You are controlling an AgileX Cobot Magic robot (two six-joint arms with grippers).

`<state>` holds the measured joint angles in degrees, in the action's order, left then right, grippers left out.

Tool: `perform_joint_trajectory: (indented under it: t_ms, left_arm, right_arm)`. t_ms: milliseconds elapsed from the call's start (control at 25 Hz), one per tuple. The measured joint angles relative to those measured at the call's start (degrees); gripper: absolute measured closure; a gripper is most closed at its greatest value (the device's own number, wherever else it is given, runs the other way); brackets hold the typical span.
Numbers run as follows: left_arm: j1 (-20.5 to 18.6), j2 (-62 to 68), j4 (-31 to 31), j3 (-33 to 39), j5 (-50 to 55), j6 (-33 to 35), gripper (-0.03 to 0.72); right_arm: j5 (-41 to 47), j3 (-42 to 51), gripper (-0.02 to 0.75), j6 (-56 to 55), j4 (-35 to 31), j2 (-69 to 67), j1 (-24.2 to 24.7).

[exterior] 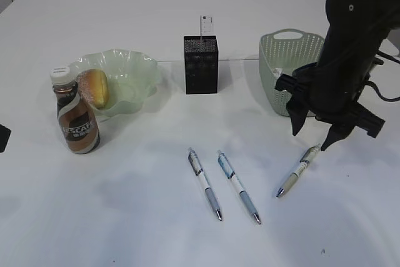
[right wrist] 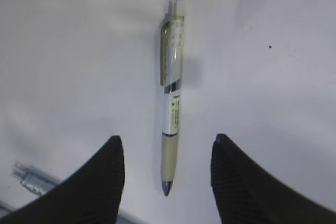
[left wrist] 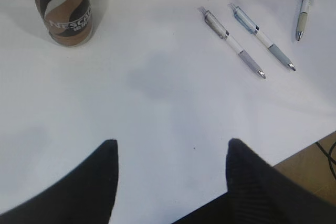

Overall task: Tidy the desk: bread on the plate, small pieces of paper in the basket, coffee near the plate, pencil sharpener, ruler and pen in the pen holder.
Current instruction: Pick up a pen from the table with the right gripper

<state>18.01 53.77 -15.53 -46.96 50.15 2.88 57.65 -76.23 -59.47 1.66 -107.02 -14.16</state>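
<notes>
My right gripper (exterior: 310, 137) (right wrist: 166, 140) hangs open just above a beige-grip pen (exterior: 299, 171) (right wrist: 172, 103), which lies flat on the table between the spread fingers, untouched. Two blue-grey pens (exterior: 205, 184) (exterior: 239, 186) lie side by side at centre front. The bread (exterior: 95, 87) rests on the green plate (exterior: 134, 70), and the coffee bottle (exterior: 76, 114) stands right beside it. A ruler (exterior: 205, 26) sticks out of the black mesh pen holder (exterior: 200, 64). My left gripper (left wrist: 171, 142) is open over bare table. The pencil sharpener is out of view, and a white piece of paper shows inside the green basket.
The pale green basket (exterior: 284, 60) stands at the back right, partly behind my right arm. In the left wrist view the coffee bottle (left wrist: 64, 11) is far left, the three pens at the upper right, and the table's front edge (left wrist: 310, 150) at the lower right.
</notes>
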Motion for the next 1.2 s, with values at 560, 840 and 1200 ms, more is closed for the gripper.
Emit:
perform_joint_trajectory:
  t_ms: [560, 840, 1200]
  left_arm:
    - [0.0, 0.7, -0.5, 0.0, 0.2, 0.0, 0.232]
    - [0.0, 0.8, -0.5, 0.0, 0.2, 0.0, 0.232]
    - [0.0, 0.8, -0.5, 0.0, 0.2, 0.0, 0.232]
  right_arm:
    - [-5.9, 3.3, 0.309, 5.6, -0.9, -1.9, 4.5]
    - [-10.8, 4.9, 0.311, 7.8, -3.1, -3.5, 4.5]
    - [-13.3, 5.1, 0.311, 9.6, -5.4, -6.0, 4.5]
